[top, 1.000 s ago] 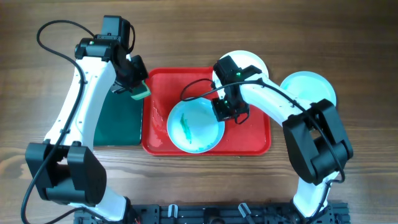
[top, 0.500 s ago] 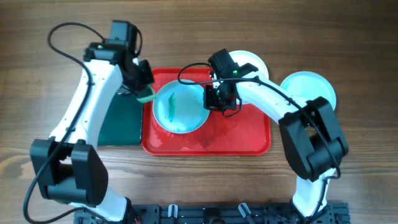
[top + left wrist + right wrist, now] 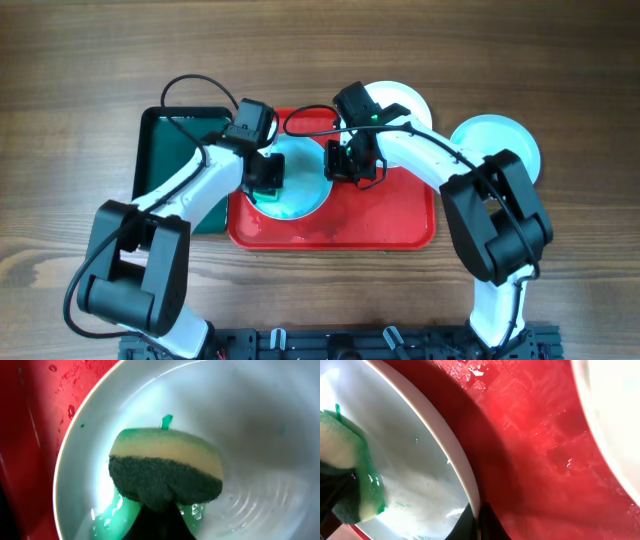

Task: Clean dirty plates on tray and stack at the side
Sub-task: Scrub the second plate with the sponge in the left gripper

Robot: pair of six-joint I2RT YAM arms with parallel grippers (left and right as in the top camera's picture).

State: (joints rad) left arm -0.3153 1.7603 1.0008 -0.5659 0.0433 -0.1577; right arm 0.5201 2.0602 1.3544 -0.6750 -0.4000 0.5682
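Note:
A pale blue plate (image 3: 305,180) with a green smear is held tilted over the red tray (image 3: 340,228). My right gripper (image 3: 345,165) is shut on its right rim; the right wrist view shows the fingers (image 3: 479,520) pinching the rim (image 3: 445,435). My left gripper (image 3: 265,172) is shut on a green-and-yellow sponge (image 3: 165,467) pressed against the plate's inner face (image 3: 260,435), with green suds below it. The sponge also shows in the right wrist view (image 3: 350,460). Two more plates sit at the right: one (image 3: 405,100) at the tray's far right corner, one (image 3: 500,140) on the table.
A dark green tray (image 3: 170,135) lies left of the red tray, partly under my left arm. The red tray's floor (image 3: 535,435) is wet. Bare wooden table (image 3: 560,250) surrounds the trays.
My left arm swung from the green tray's edge to the plate, and the sponge now presses into it. My right gripper shifted the plate left across the tray and holds it there.

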